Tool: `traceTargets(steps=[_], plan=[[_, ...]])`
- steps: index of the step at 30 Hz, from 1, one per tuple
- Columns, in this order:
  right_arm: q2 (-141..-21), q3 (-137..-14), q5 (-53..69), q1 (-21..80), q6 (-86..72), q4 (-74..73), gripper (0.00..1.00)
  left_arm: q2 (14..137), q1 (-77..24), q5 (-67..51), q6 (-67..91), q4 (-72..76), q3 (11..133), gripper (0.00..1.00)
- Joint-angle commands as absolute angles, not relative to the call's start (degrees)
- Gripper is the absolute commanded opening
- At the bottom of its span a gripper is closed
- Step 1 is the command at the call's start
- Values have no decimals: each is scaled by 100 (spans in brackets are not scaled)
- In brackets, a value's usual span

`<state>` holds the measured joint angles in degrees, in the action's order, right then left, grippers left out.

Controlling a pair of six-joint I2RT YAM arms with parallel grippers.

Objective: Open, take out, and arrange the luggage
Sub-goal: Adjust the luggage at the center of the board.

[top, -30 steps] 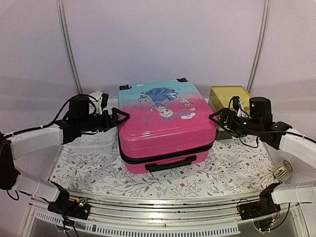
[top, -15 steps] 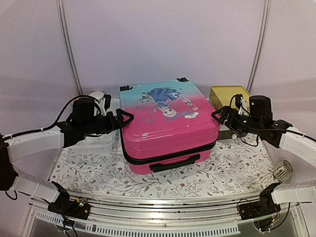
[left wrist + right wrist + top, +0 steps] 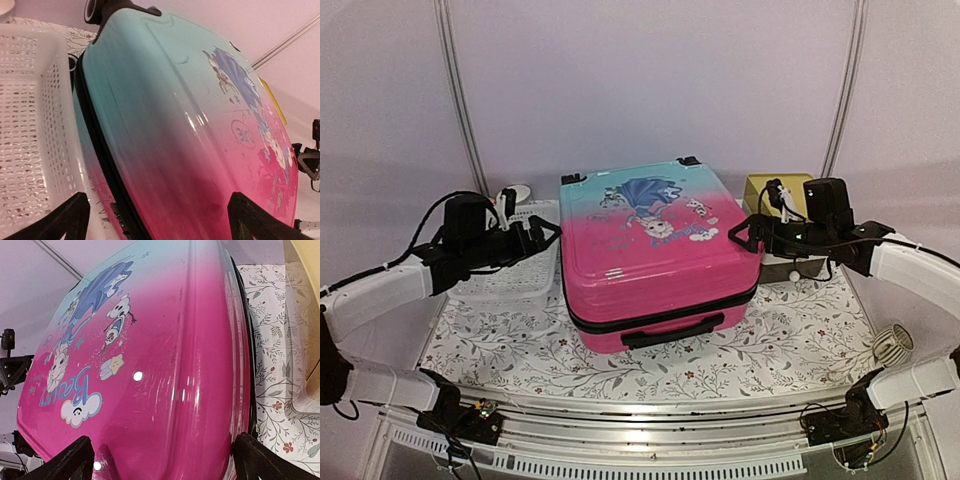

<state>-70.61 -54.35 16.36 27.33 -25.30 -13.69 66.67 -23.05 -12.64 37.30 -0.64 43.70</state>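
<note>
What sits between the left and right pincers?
Only the luggage, lying flat and closed. It fills the stretch between the left pincer and the right pincer. The top external view shows this best.

The luggage (image 3: pixel 655 250) lies flat at frame centre on the mat (image 3: pixel 780 345), handle (image 3: pixel 670 330) toward the lower edge; the basket (image 3: pixel 510 285) sits just left of it. The box (image 3: pixel 772 190) stands right of centre, beside the luggage's upper-right corner.
</note>
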Motion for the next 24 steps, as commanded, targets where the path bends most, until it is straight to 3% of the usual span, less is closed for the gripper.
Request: traceTargets(steps=[1, 6, 10, 13, 18, 24], plan=[[-6833, -5507, 2904, 3640, -2173, -1136, 97, 6441, -1857, -1800, 3252, -409, 4524, 98], [-6681, -5838, 2805, 4034, -1801, -1583, 98, 6643, -1770, -1899, 2856, -831, 4891, 98], [-6400, -5899, 1018, 3927, -2003, -1956, 99, 6784, -1775, -2089, 2898, -780, 4963, 98], [-6344, -5848, 648, 3572, -2302, -1993, 99, 6873, -1775, -2232, 2949, -698, 4990, 98], [-6588, -5775, 771, 3463, -2483, -1991, 99, 7112, -1778, -2464, 3025, -600, 5028, 98], [-6847, -5413, 2070, 3464, -2211, -1524, 99, 7547, -1817, -2845, 3202, -478, 5177, 98]])
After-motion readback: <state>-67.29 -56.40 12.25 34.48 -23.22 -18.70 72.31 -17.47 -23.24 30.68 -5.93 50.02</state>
